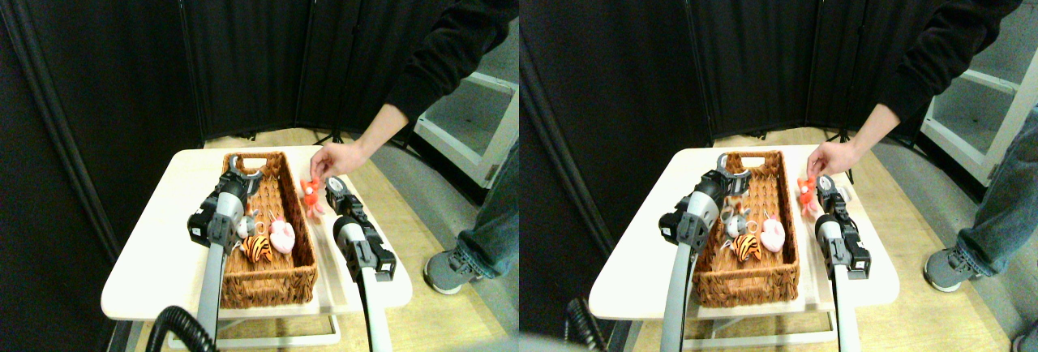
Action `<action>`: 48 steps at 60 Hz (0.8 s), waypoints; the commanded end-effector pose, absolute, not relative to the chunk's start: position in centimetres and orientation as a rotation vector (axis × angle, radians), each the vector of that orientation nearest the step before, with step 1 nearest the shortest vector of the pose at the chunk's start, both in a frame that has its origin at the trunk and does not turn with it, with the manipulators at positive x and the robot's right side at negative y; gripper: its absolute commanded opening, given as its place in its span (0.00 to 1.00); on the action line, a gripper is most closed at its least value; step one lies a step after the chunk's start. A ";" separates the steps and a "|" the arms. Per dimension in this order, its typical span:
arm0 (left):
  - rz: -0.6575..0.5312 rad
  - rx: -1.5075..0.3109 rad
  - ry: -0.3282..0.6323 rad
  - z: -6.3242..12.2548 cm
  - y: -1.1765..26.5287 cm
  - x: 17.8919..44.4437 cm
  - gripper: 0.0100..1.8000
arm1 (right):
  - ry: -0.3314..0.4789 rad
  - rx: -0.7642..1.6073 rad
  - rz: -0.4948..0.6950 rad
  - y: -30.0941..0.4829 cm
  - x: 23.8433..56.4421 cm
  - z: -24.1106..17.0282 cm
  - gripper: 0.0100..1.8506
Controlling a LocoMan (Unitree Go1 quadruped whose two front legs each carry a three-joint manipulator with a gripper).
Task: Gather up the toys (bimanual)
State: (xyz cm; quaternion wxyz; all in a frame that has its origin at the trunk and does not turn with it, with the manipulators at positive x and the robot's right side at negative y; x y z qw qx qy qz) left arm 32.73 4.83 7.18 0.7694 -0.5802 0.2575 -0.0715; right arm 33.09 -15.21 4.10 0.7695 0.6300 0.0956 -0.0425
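Person's hand (336,160) setting red toy (310,194) beside wicker basket (280,283) (tiger (257,247), pink toy (282,237) inside), left gripper (243,170) spread wide, right gripper (336,190) unreadable.

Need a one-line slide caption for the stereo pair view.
LocoMan's left gripper hovers over the wicker basket holding tiger, pink and grey toys while a person's hand holds a red toy.

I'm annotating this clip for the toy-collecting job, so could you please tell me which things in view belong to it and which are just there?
Part of the job:
- red toy, at the person's hand, on the table
- tiger toy, pink toy and grey toy, in the basket
- left gripper
- right gripper

Just there:
- black curtain
- white shelf unit
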 end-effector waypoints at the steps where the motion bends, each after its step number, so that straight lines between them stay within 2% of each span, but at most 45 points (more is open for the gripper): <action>1: -0.182 -1.267 0.538 8.2 5.0 32.6 0.40 | 0.188 1.394 -0.069 -15.1 33.5 4.5 0.00; 9: -0.204 -1.274 0.541 8.2 5.6 32.6 0.41 | 0.177 1.351 -0.081 -15.1 33.4 4.7 0.00; 13: -0.213 -1.259 0.501 8.3 5.9 32.5 0.35 | 0.183 1.351 -0.081 -15.1 33.4 4.7 0.00; 16: -0.207 -1.235 0.449 8.4 6.5 32.5 0.26 | 0.185 1.344 -0.073 -15.1 33.4 4.8 0.00; 18: -0.210 -1.233 0.442 8.4 6.7 32.6 0.24 | 0.187 1.341 -0.073 -15.1 33.3 4.8 0.00; 24: -0.211 -1.196 0.409 8.3 9.2 32.8 0.16 | 0.198 1.302 -0.057 -15.2 33.3 4.8 0.00; 31: -0.144 -1.157 0.387 7.5 12.2 32.4 0.12 | 0.222 1.281 -0.035 -15.3 33.2 4.8 0.00; 38: -0.130 -1.151 0.373 7.2 13.0 32.3 0.11 | 0.231 1.267 -0.026 -15.3 33.3 4.8 0.00; 39: -0.088 -1.127 0.356 6.5 14.9 31.7 0.08 | 0.250 1.248 -0.019 -15.2 33.3 4.7 0.00; 44: -0.010 -1.096 0.344 5.6 16.5 30.7 0.05 | 0.267 1.239 -0.021 -15.0 33.2 4.5 0.00; 48: 0.005 -1.078 0.332 5.2 17.2 30.2 0.04 | 0.282 1.232 -0.020 -15.0 33.2 4.4 0.00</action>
